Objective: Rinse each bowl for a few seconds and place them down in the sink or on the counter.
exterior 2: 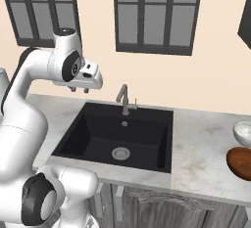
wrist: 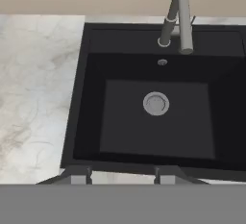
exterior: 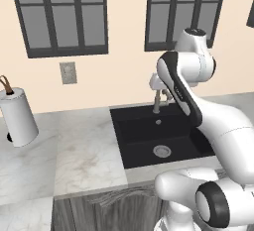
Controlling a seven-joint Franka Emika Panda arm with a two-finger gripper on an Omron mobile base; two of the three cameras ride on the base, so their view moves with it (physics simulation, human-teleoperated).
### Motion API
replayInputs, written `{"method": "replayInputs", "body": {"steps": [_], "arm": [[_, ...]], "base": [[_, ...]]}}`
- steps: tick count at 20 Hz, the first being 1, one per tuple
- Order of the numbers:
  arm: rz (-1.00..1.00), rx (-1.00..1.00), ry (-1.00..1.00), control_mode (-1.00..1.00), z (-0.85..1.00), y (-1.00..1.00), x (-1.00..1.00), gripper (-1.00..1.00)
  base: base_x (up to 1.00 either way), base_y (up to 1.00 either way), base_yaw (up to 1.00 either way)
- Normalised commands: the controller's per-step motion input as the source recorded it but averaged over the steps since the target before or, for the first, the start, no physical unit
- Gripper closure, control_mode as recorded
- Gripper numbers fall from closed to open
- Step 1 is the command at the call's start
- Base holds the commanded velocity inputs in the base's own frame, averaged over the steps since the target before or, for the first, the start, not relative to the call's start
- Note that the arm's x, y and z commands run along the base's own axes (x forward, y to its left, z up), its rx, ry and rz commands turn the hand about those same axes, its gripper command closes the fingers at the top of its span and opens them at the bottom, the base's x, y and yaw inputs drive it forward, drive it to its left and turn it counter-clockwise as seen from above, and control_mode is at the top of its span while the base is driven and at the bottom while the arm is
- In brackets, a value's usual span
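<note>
Marble counter — paper-towel roll, left

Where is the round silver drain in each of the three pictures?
Left base view: the drain sits right of centre, low in the black sink.
Right base view: the drain sits just left of centre.
Hand view: the drain sits right of centre.
Shared landmark: the grey tap behind it.

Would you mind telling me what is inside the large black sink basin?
Inside the black rectangular sink lies just a round silver drain; no bowl. In the left base view, the white arm covers its right side.
</note>
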Motion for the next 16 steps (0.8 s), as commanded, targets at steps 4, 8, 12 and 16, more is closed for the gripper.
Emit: {"method": "replayInputs", "body": {"steps": [4, 8, 12, 16], "arm": [[0.00, -0.01, -0.09, -1.00, 0.00, 0.01, -0.16, -1.00], [0.00, -0.01, -0.10, -1.00, 0.00, 0.00, -0.37, -1.00], [-0.01, 0.00, -0.08, -1.00, 0.00, -0.01, -0.35, -1.00], [0.00, 0.00, -0.09, -1.00, 0.00, -0.13, -0.28, -1.00]], "base": [[0.00, 0.00, 0.00], [0.00, 0.00, 0.00], [0.00, 0.00, 0.00], [0.00, 0.00, 0.00]]}}
